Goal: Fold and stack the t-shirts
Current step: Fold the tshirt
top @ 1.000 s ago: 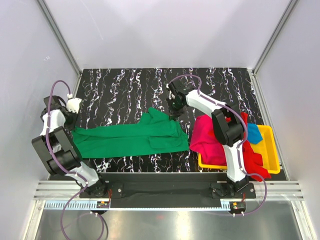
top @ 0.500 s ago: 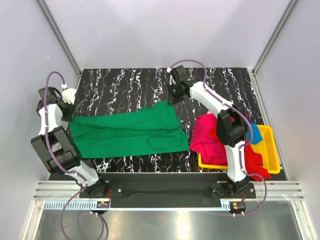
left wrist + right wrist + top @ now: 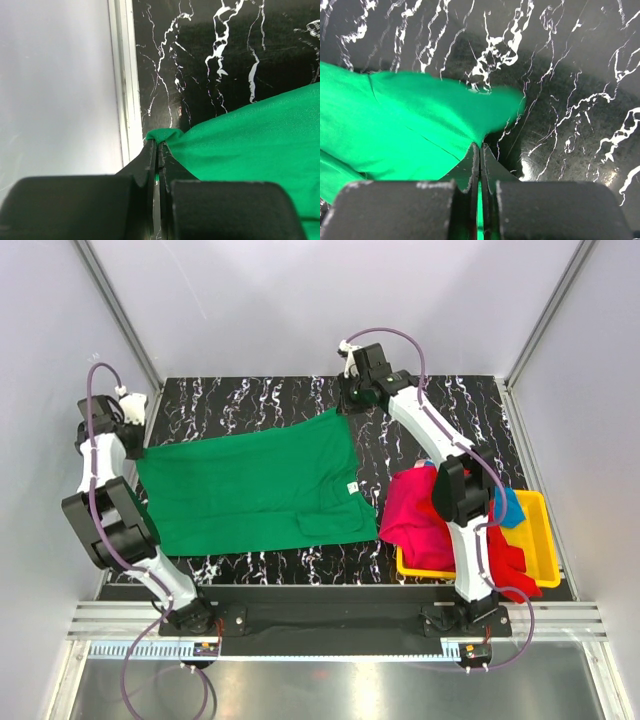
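Green t-shirt [image 3: 250,485]: thin, limp, light cloth with no stiffness of its own. Likely to sag and wrinkle wherever unsupported. Not fragile, and low slip risk once pinched. Best taken at corners or hem edges, two points at once, kept taut between them.

Far edge held up off the table, only the near part lying on the black marbled table [image 3: 250,400], left of centre, with a small flap turned over near its near-right edge.

Left gripper [image 3: 157,146]: clenched on the far-left corner, right by the table's left rail, with a small bunch of cloth at the tips.

Right gripper [image 3: 480,148]: likewise pinched tight, on the far-right corner, with cloth draping off to the left of it.

Magenta-pink t-shirt [image 3: 412,515], red t-shirt [image 3: 515,570] and blue t-shirt [image 3: 510,505]: heaped in and over the yellow tray [image 3: 548,530] at the right, not yet folded.
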